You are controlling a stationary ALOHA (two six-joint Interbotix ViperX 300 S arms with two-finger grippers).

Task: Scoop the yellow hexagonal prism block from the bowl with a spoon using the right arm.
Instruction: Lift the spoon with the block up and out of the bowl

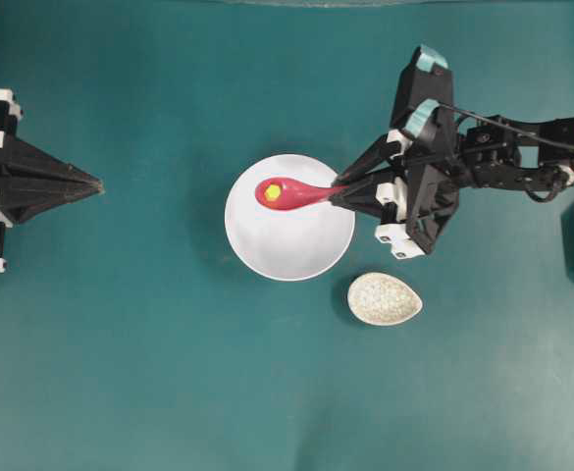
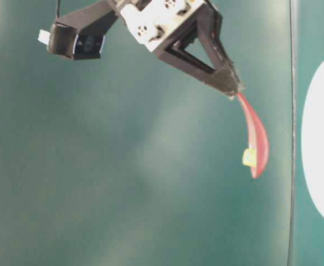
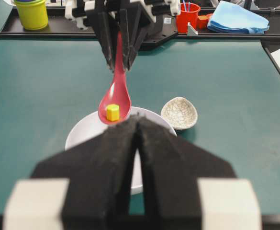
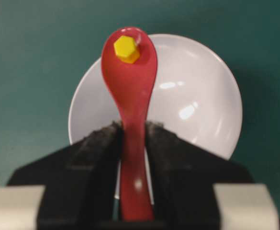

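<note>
My right gripper point(image 1: 338, 190) is shut on the handle of the red-pink spoon point(image 1: 291, 192), point(image 4: 130, 86). The yellow hexagonal prism block point(image 1: 273, 193), point(image 4: 127, 48) lies in the spoon's scoop. The scoop hangs over the upper left part of the white bowl point(image 1: 306, 245), point(image 4: 197, 100). The table-level view shows the spoon point(image 2: 256, 138) in the air with the block point(image 2: 249, 157) on it, apart from the bowl point(image 2: 322, 138). My left gripper point(image 1: 98, 183), point(image 3: 138, 120) rests at the far left, shut and empty. In its wrist view the spoon point(image 3: 117, 91) and block point(image 3: 112, 112) show above the bowl point(image 3: 80, 136).
A speckled beige egg-shaped spoon rest point(image 1: 384, 298), point(image 3: 179, 113) sits on the teal mat just below and right of the bowl. At the table's far end stand a yellow cup point(image 3: 31, 13), a red cup point(image 3: 187, 17) and a blue cloth point(image 3: 238, 18).
</note>
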